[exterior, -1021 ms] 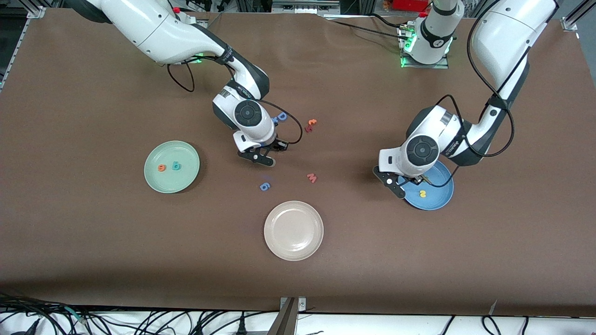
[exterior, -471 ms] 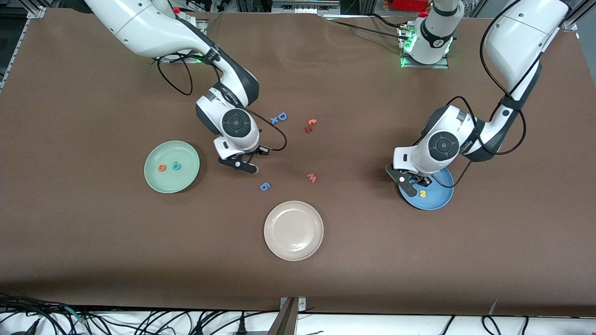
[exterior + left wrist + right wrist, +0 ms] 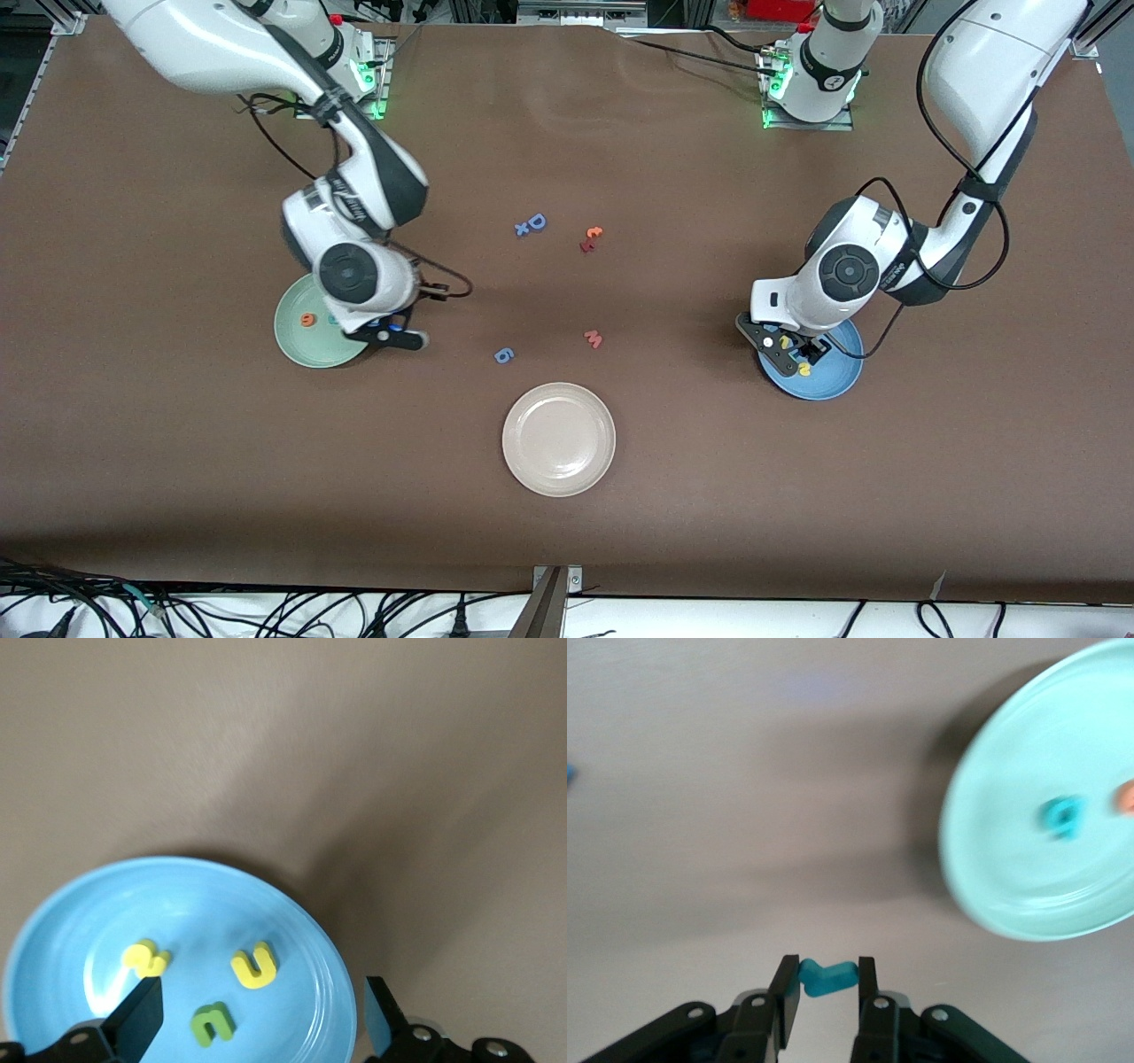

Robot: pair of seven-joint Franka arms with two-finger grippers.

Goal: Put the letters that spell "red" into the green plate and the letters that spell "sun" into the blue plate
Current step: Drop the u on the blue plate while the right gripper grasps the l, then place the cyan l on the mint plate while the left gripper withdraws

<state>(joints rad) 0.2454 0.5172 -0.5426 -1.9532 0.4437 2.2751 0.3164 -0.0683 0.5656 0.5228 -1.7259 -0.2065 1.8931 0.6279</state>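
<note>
The blue plate [image 3: 53,930] holds a yellow "s" [image 3: 146,958], a yellow "n" [image 3: 255,964] and a green "u" [image 3: 213,1024]. My left gripper [image 3: 261,1017] hangs open just over them, holding nothing. In the front view the left gripper [image 3: 793,350] covers part of the blue plate [image 3: 842,377]. My right gripper [image 3: 827,983] is shut on the small teal "r" [image 3: 828,976], over the table right beside the green plate [image 3: 1028,895]. A teal "d" [image 3: 1060,816] and an orange "e" [image 3: 1125,797] lie in that plate. In the front view the right gripper [image 3: 390,337] hides part of the green plate [image 3: 297,346].
A beige plate [image 3: 558,439] sits near the front camera at the table's middle. Loose letters lie between the arms: a blue "6" [image 3: 503,355], a pink-red "w" [image 3: 594,338], a blue "D" with a small "x" [image 3: 532,224], and an orange and dark red pair [image 3: 591,237].
The right arm has carried the teal "r" from the table's middle to the green plate's edge. The left gripper has opened over the blue plate, and a second yellow letter now shows there.
</note>
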